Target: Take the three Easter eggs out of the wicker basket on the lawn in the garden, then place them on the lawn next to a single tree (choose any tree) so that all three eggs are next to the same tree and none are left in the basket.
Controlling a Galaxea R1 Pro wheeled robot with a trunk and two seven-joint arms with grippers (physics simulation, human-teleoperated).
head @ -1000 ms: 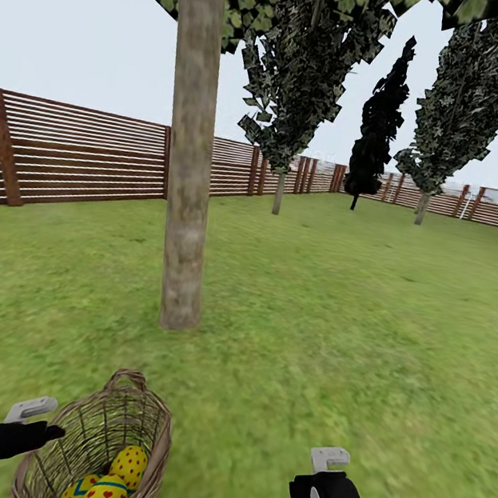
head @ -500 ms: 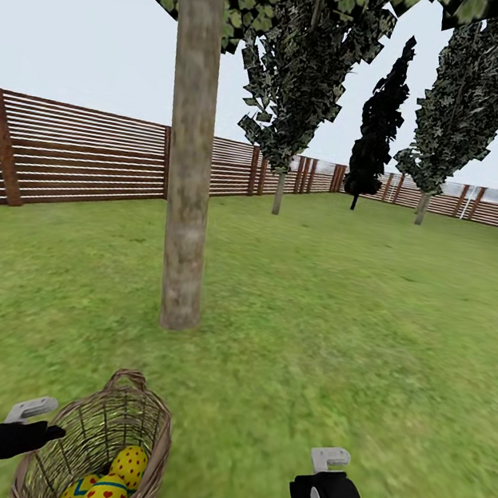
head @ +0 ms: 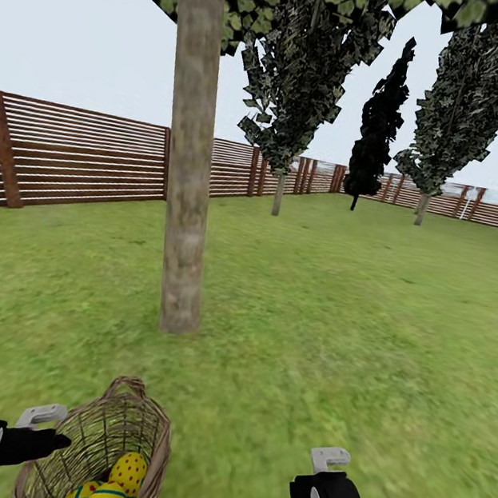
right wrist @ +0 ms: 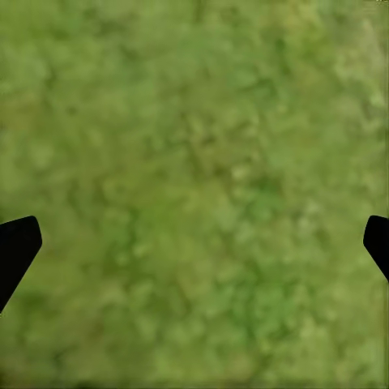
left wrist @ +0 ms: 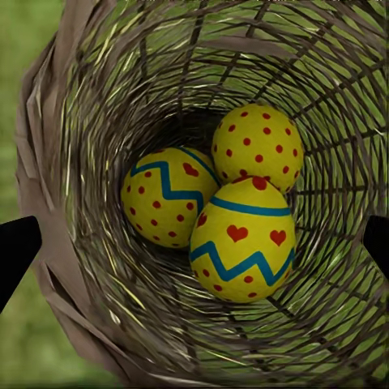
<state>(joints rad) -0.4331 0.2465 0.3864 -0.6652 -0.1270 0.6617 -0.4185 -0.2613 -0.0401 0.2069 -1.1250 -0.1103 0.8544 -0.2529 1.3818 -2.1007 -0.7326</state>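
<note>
Left wrist view: left pincer (left wrist: 194,243) wide open, right over basket (left wrist: 73,324) | eggs (left wrist: 241,239) straight below | right pincer (right wrist: 194,243) open above lawn (right wrist: 194,146), farther off

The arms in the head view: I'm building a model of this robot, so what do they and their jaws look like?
Both arms are matte black and rounded, each with a pale grey stripe along the forearm and a light grey bracket-shaped piece at the wrist. The left gripper and right gripper have black, wedge-shaped jaws with blunt tips. No cables or markings are visible.
</note>
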